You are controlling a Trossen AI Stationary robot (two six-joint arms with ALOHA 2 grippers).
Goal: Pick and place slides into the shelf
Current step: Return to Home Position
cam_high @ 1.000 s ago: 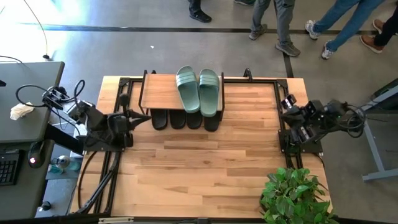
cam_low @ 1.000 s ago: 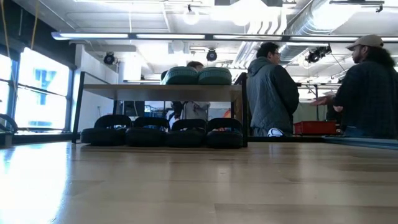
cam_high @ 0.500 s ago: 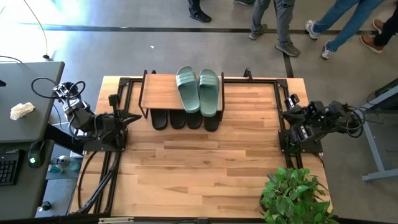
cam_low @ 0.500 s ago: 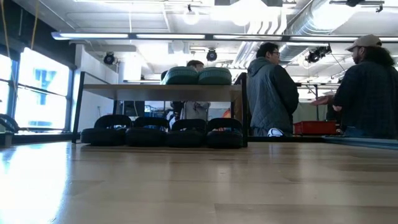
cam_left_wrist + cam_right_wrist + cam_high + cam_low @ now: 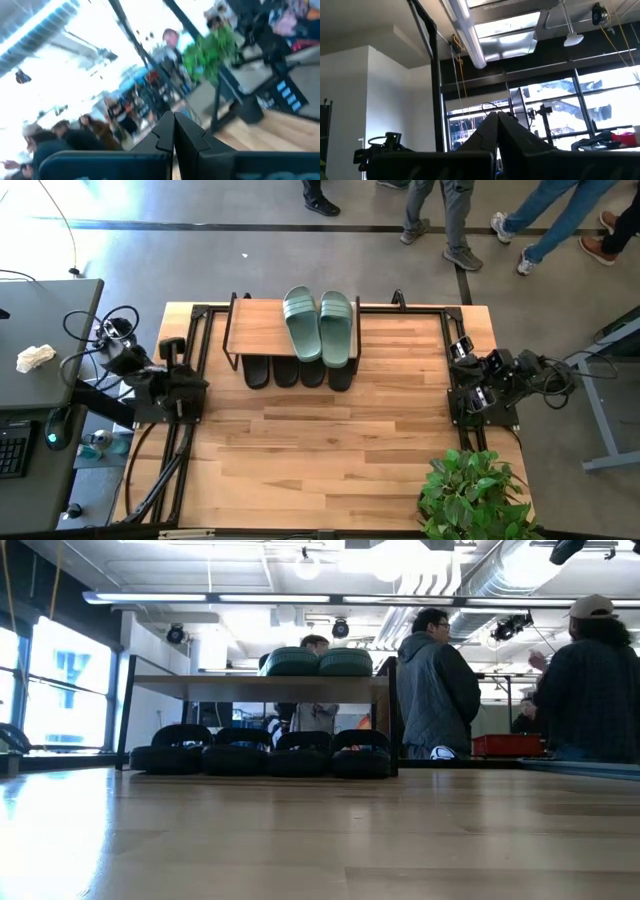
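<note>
The shelf [image 5: 262, 330] stands at the table's far edge, a light plank top on thin black legs. The sage-green pair of slides [image 5: 320, 325] lies side by side on the plank's right part, also seen end-on in the low view [image 5: 318, 662]. Several black slides [image 5: 298, 372] sit in a row under the plank on the tabletop [image 5: 265, 752]. My left gripper [image 5: 173, 131] is shut and pulled back at the table's left edge [image 5: 172, 350]. My right gripper [image 5: 497, 129] is shut, raised at the table's right edge [image 5: 462, 350]. Neither touches anything.
A leafy green plant [image 5: 475, 495] stands at the table's near right corner. Black frame rails [image 5: 185, 450] run along both sides. A grey desk with a crumpled cloth [image 5: 35, 358] is left of the table. People [image 5: 438, 685] stand behind the far edge.
My left arm has drawn back from the shelf toward the table's left edge and folded up. My right arm has shifted slightly at the right edge. The slides and shelf have stayed put. A person at the far right has moved a hand.
</note>
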